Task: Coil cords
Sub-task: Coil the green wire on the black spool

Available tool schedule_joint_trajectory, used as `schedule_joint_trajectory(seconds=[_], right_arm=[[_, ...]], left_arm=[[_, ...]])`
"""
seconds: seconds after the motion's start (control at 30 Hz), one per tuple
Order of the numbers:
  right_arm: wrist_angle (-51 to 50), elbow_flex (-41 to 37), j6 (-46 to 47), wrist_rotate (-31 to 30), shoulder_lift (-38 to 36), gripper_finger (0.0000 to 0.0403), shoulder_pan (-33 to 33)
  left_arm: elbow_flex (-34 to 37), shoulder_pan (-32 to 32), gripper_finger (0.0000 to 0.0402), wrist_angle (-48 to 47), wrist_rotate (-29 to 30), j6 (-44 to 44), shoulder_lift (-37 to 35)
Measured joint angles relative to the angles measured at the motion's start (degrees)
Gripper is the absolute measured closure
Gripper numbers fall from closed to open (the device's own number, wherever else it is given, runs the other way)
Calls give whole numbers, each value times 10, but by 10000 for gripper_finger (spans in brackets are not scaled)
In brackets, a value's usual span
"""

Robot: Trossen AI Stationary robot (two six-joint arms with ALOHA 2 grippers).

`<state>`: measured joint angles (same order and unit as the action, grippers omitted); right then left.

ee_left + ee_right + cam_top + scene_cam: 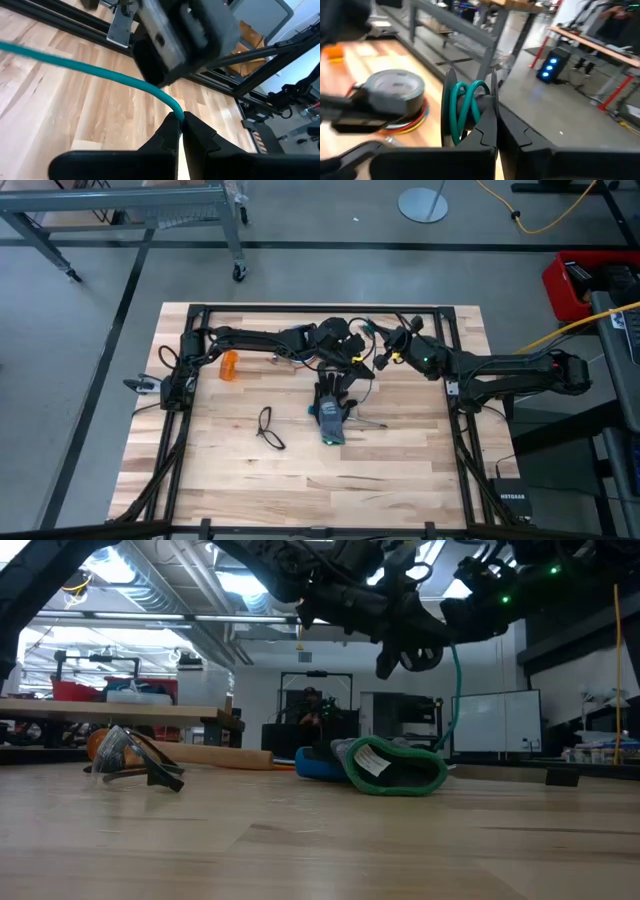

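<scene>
A teal cord runs between my two grippers, high over the table's far middle. My left gripper is shut on it and also shows in the high view. My right gripper, also in the high view, is shut on a small black disc wound with turns of the teal cord. In the low view the disc hangs in the air with the cord drooping beside it. A pair of dark-framed glasses lies on the table. My left gripper pinches the teal cord between its two fingertips. From there the cord bends away across the view, clear of the table. My right gripper pinches the disc by the edge of one flange. The disc stands on edge, lifted clear of the table, with the wound cord between its flanges.
A black-and-blue work glove with a green cuff lies at mid table under the grippers. A grey tape roll sits on coloured rolls near the far edge. An orange object lies at the far left. Bare wood fills the near half.
</scene>
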<state>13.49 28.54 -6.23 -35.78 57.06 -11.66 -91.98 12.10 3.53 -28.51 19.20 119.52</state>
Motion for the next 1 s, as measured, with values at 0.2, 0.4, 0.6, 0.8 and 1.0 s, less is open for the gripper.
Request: schedule_joint_trajectory(seconds=[0.2, 0.4, 0.6, 0.8, 1.0], right_arm=[[-46, 0, 0, 66, 0, 402, 0], [-100, 0, 21, 107, 0, 402, 0], [-161, 0, 57, 126, -5, 402, 0], [-184, 0, 80, 164, -42, 402, 0], [-205, 0, 102, 206, -103, 402, 0]], left_arm=[[0, 0, 402, 1, 1, -6, 0], [0, 2, 402, 0, 2, -7, 0], [0, 15, 401, 1, 3, -4, 0], [0, 31, 401, -1, 3, 1, 0], [-1, 42, 401, -1, 2, 2, 0]])
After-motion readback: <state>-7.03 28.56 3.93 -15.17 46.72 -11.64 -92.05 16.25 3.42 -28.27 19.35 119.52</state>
